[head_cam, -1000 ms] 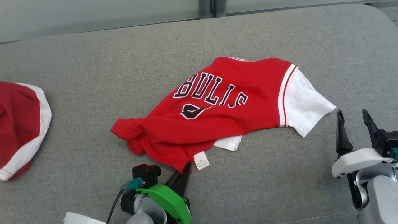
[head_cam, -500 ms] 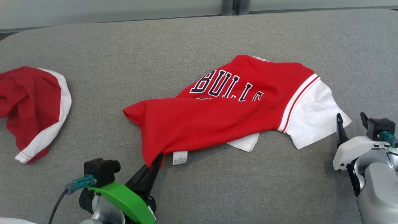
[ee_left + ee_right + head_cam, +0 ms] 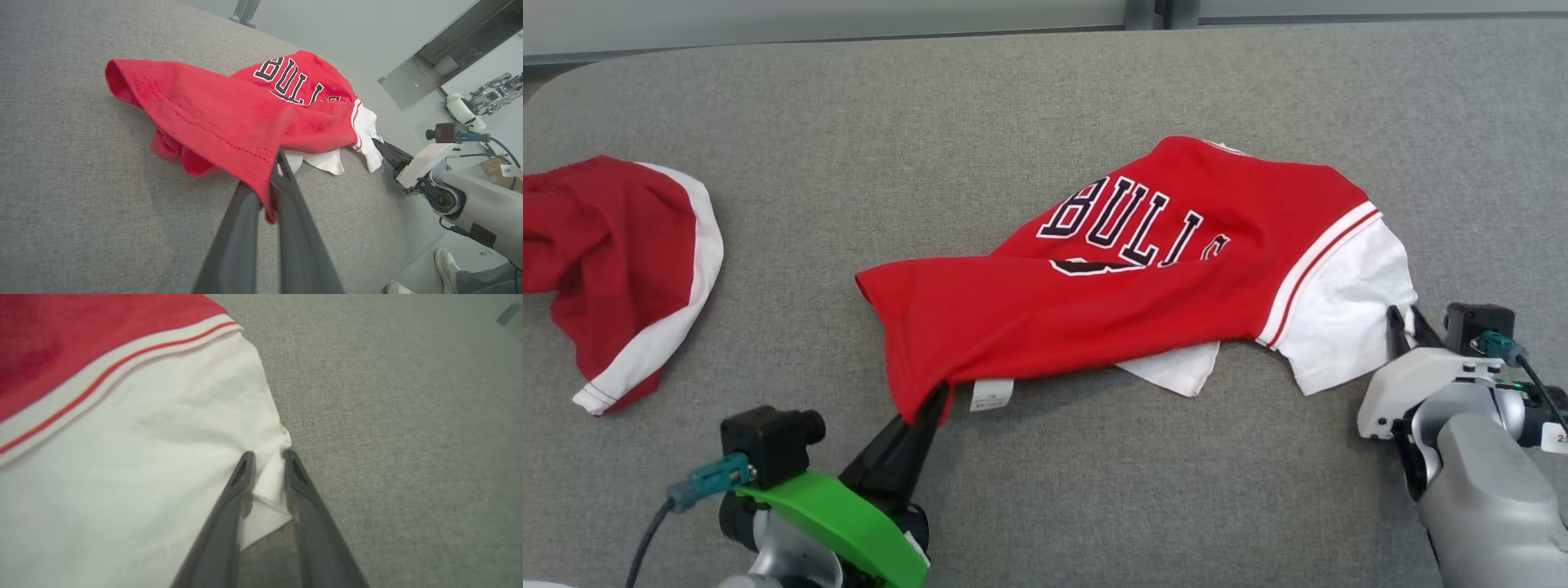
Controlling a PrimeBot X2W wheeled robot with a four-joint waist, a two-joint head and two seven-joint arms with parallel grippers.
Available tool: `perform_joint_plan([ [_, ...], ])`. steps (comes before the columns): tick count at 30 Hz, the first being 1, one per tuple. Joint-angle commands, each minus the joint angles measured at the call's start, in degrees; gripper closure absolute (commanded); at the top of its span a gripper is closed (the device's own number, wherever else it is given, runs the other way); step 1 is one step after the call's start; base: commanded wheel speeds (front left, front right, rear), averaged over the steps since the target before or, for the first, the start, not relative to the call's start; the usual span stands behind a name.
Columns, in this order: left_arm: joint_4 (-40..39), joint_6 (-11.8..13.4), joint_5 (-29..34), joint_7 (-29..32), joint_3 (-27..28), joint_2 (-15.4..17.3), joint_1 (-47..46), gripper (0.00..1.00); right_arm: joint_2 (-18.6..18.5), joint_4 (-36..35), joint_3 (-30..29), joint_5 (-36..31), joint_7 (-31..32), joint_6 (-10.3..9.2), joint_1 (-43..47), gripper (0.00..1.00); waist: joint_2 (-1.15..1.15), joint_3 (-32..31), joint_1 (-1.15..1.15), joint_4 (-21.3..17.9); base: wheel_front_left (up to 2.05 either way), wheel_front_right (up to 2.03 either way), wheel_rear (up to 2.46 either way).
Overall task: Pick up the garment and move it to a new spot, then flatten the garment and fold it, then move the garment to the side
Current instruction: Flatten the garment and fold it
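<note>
Grey fabric tabletop point(image 3: 1013, 98) carries the red jersey point(image 3: 1094, 318) near its middle, with a red-and-white garment point(image 3: 613, 269) well apart at far left; left tool point(image 3: 934, 402) is clamped on the jersey's red hem, right tool point(image 3: 1405, 318) straddles its white sleeve edge, grip impossible to tell

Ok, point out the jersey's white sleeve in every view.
Head view: white sleeve right of centre, at the jersey's right end.
Left wrist view: sleeve upper right of centre, small, beyond the red cloth.
Right wrist view: sleeve covers the left and centre.
Shared landmark: right tool, straddling the sleeve's corner.
</note>
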Motion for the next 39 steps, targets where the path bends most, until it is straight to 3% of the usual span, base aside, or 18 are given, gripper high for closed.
perform_joint_plan([
  [1,-0.2,0.5,1.0,-0.6,0.6,0.2,-1.4,1.00,2.0,1.8,1.3,1.7,1.6,0.72,0.4,1.00,0.00,0.2,0.00,-0.1,0.00,0.00,0.00],
  [7,-1.2,1.9,3.1,-2.4,4.1,1.8,-5.7,1.00,0.9,-9.9,6.7,18.4,1.2,0.38,-6.0,1.00,0.00,0.0,0.00,-2.3,0.00,0.00,0.00],
  [12,-4.6,2.4,2.9,-2.0,7.5,3.8,-8.9,1.00,-3.8,-31.2,10.9,34.6,6.4,0.41,-3.6,1.00,0.00,-1.2,0.00,-4.2,0.00,0.00,0.00],
  [17,-10.5,3.2,-0.2,0.2,12.4,6.2,-13.0,1.00,-8.4,-53.4,3.6,45.6,13.9,0.41,-0.5,1.00,0.00,-0.4,0.00,-5.5,0.00,0.00,0.00],
  [20,-11.9,3.1,1.7,3.1,14.2,9.7,-18.6,1.00,-9.7,-61.1,-1.7,45.4,20.0,0.39,-3.1,1.00,0.00,2.0,0.00,-6.0,0.00,0.00,0.00],
  [23,-12.8,2.5,0.4,6.5,14.3,11.0,-26.0,1.00,-8.2,-66.6,-5.4,44.5,26.6,0.39,-9.0,1.00,0.00,5.5,0.00,-5.9,0.00,0.00,0.00],
  [27,-10.6,2.0,-0.5,10.7,15.1,12.1,-38.5,1.00,-5.0,-68.9,-7.8,40.9,35.4,0.41,-21.8,1.00,0.00,12.1,0.00,-5.7,0.00,0.00,0.00],
  [31,-3.0,0.6,1.3,13.9,13.5,12.3,-53.6,1.00,-1.0,-63.4,-8.8,33.6,41.3,0.42,-36.7,1.00,0.00,20.3,0.00,-4.8,0.00,0.00,0.00],
  [35,9.2,-1.3,5.0,13.5,10.5,9.8,-69.6,1.00,2.3,-53.7,-11.2,24.8,41.5,0.41,-52.5,1.00,0.00,27.8,0.00,-3.3,0.00,0.00,0.00],
  [36,9.2,-1.3,5.0,13.5,10.5,9.8,-69.6,1.00,2.3,-53.7,-11.2,24.8,41.5,0.41,-52.5,1.00,0.00,27.8,0.00,-3.3,0.00,0.00,0.00],
  [39,20.6,-2.6,8.2,12.3,8.0,7.9,-79.4,1.00,4.1,-46.5,-13.8,19.9,38.3,0.41,-63.3,1.00,0.00,31.6,0.00,-1.9,0.00,0.00,0.00],
])
